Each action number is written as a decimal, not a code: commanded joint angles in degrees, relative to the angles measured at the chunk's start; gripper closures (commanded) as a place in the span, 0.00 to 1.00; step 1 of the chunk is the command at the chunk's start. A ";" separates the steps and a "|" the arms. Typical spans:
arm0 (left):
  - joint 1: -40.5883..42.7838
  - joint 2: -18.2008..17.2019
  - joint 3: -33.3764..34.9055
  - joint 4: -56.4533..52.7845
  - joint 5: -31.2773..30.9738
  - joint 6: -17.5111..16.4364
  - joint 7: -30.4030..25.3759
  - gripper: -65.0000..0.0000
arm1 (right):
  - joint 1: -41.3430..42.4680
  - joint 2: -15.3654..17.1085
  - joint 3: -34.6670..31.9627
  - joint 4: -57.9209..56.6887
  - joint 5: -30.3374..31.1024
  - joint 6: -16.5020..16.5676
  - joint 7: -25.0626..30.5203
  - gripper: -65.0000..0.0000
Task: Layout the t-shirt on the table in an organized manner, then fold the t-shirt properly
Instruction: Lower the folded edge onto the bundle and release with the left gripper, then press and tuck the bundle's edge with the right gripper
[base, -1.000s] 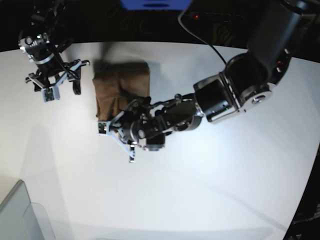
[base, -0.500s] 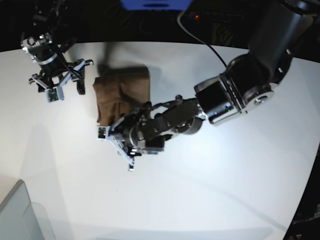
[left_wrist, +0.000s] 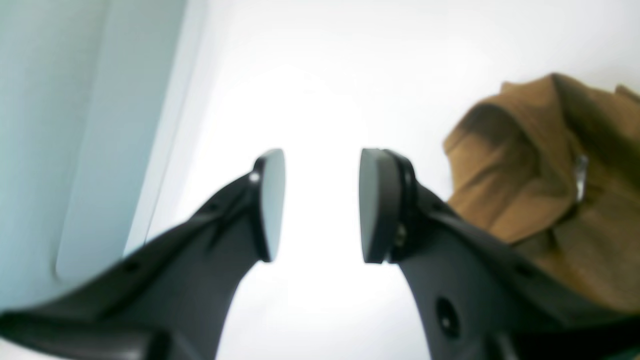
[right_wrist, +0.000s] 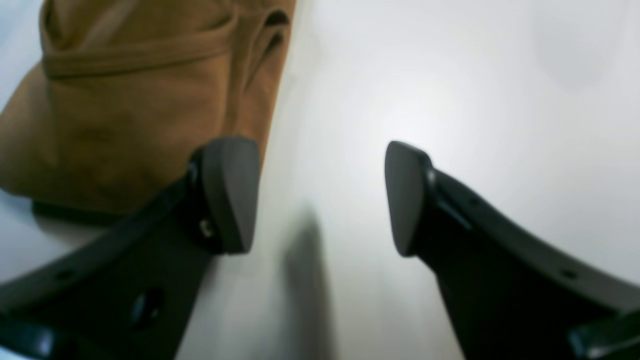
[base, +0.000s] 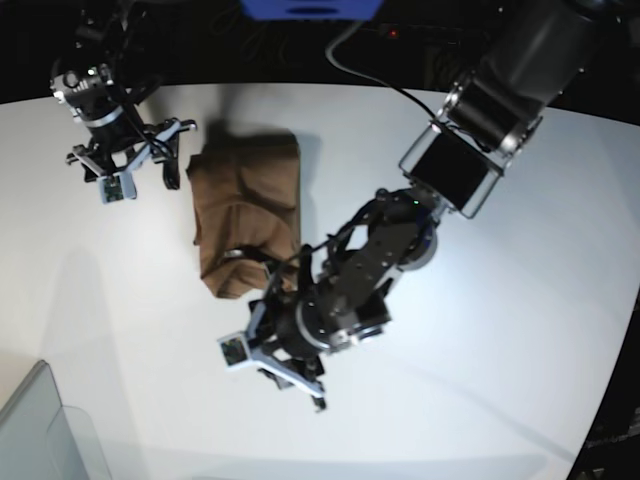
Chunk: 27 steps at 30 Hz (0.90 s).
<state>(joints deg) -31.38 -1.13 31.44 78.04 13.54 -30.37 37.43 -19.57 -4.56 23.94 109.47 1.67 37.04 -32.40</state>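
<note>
**Lead:** While your left gripper (left_wrist: 322, 205) hangs with its dark pads parted and nothing between them, look at what lies past it: bare tabletop under the tips, and the tan-brown short-sleeved cloth t-shirt (left_wrist: 545, 190) off to one side, not touching either pad.

**Operator:** And the other claw?

**Lead:** Your right gripper (right_wrist: 320, 195) is spread wide and empty too, hovering just beside the shirt's far edge. One pad sits in front of the cloth in the wrist view, but I cannot tell if it touches.

**Operator:** Where does the shirt sit overall?

**Lead:** From the base view the t-shirt (base: 245, 215) is a compact, rumpled bundle on the large smooth white table (base: 480, 380), between your two arms. My read is that the fold is nearly made but untidy near the lower corner, where the cloth bulges.

**Operator:** So how do I finish well?

**Lead:** Judging from this, bring each claw in low and level. Pinch only the top layer at a corner, and draw it flat before you let go. Stay clear of the grey translucent bin (base: 40, 435).
</note>
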 joint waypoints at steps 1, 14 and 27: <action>-0.58 -1.20 -3.88 3.06 1.27 0.70 1.91 0.64 | 0.36 -0.76 -0.43 2.31 1.27 1.51 1.94 0.41; 26.50 -11.05 -42.83 28.29 1.10 0.61 10.88 0.64 | 2.30 -4.10 -9.31 2.93 1.27 2.96 1.41 1.00; 37.75 -10.26 -62.78 33.92 1.10 -8.00 11.14 0.64 | 2.65 -4.01 -10.54 -12.72 0.92 2.96 7.57 1.00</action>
<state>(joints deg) 6.98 -10.81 -31.11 110.78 14.55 -39.33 49.45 -16.88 -8.45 13.47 95.90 2.09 39.62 -25.28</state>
